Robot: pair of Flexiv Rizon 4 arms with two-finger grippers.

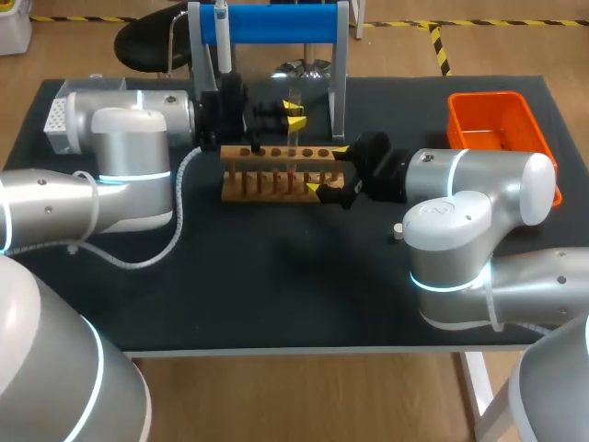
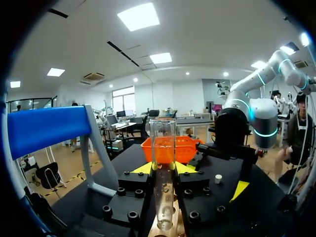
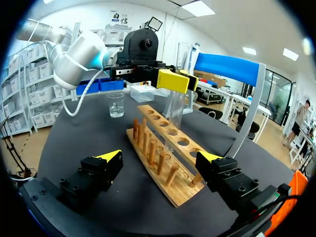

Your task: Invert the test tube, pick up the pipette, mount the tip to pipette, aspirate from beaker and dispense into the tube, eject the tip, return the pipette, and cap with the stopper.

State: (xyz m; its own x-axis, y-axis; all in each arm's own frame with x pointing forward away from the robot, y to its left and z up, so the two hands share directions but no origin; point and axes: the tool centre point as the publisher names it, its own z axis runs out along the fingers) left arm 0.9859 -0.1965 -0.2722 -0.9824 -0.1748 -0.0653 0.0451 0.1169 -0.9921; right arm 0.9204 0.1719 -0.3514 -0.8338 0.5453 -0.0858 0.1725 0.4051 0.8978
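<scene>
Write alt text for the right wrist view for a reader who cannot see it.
The left gripper holds a clear test tube upright, its lower end in a hole of the wooden rack. The right gripper has its fingers open on either side of the rack's near end; a beaker stands beyond.

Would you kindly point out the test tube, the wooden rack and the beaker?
test tube (image 2: pixel 163 144): left wrist view, mid glass wall.
wooden rack (image 3: pixel 189 147): right wrist view, top board.
beaker (image 3: pixel 116 105): right wrist view, glass side.
</scene>
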